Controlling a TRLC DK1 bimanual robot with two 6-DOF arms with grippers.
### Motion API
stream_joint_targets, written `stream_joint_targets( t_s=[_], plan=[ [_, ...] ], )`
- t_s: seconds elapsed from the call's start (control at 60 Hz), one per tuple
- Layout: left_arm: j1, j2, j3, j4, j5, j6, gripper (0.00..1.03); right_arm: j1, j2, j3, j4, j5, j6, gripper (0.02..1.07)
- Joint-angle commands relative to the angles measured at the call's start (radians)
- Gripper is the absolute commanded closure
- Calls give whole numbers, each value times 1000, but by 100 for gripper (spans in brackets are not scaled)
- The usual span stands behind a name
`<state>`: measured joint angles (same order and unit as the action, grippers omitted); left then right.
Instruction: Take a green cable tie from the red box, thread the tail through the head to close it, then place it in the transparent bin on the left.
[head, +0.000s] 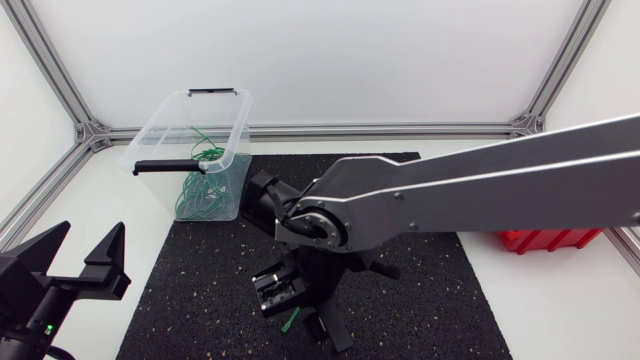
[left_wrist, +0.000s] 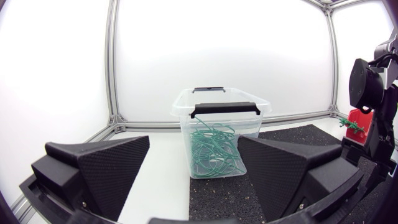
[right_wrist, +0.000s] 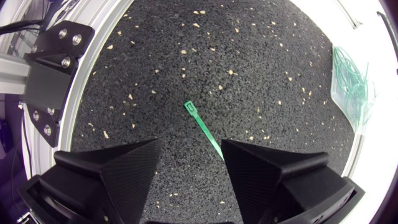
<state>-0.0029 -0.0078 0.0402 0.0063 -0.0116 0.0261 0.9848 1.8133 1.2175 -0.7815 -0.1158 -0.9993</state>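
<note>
Hovering, my right jaws released, over the thin green plastic cable tie (right_wrist: 204, 129) lying unthreaded on the black rubber mat (right_wrist: 249, 62); left jaws released, empty. Threading and the far-left transparent plastic bin (head: 165, 140) remain.

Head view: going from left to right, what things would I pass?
Matte black left gripper with wedge fingers → clear plastic bin with black handles, bundle of green cable ties inside → single loose green cable tie on the black speckled mat → red plastic box.

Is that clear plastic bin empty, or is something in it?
Not empty: a tangle of green ties sits inside the clear bin, visible through its wall.
</note>
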Motion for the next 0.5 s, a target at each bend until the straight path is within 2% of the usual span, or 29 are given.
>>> stream_joint_targets(
  t_s=[0.0, 0.267, 0.367, 0.483],
  plan=[
    [-3, -6, -39, -22, 5, 3, 4, 18, 41, 20, 5, -13, -32, 47],
    [-3, -6, -39, -22, 5, 3, 4, 52, 89, 31, 64, -13, -32, 48],
    [-3, -6, -39, -22, 5, 3, 4, 61, 98, 36, 77, -15, -35, 61],
    [-3, -6, -39, -22, 5, 3, 4, 60, 112, 40, 79, -15, -42, 63]
  ],
)
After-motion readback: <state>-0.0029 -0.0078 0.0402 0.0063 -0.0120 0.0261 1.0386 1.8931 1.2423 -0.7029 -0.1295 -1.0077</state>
